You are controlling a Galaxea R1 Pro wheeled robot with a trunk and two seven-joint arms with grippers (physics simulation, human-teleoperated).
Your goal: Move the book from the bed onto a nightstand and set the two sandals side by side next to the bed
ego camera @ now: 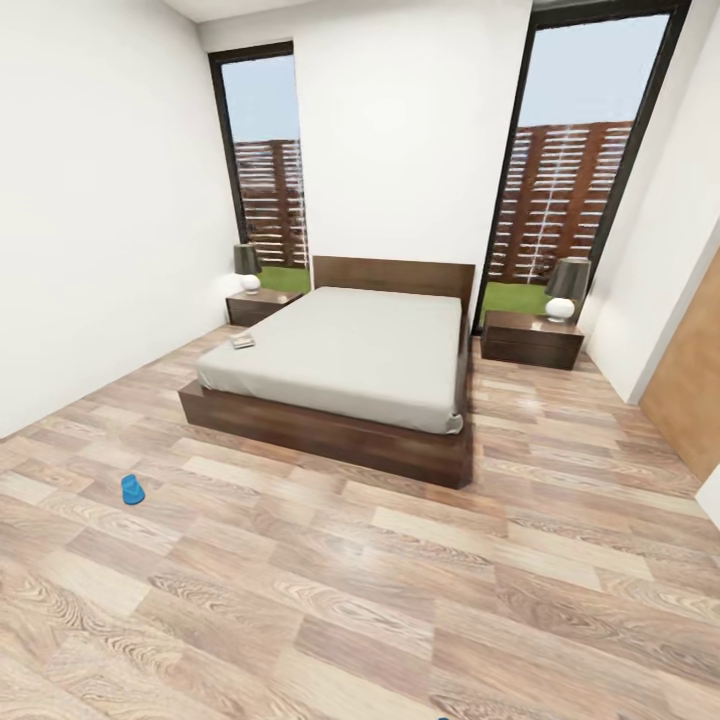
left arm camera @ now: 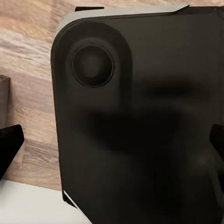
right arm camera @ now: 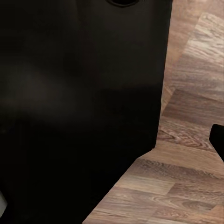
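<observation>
Book (ego camera: 242, 341): lies flat on the mattress near the bed's corner at ten o'clock from the mattress centre, close to the edge; thin, likely light and bendy, best pinched by an overhanging edge or slid off.
Bed (ego camera: 345, 360): pale smooth mattress, dark wooden frame and headboard, square-cornered.
Nightstands: one (ego camera: 259, 305) at eleven o'clock of the bed, one (ego camera: 531, 339) at two o'clock; dark glossy wood, a lamp on each.
Sandal (ego camera: 132, 489): one bright blue flip-flop, alone on the plank floor at eight o'clock, well apart from the bed; probably soft and featherlight.
Grippers: I cannot tell how far either is open; the wrist views show dark robot casing and floor.
</observation>
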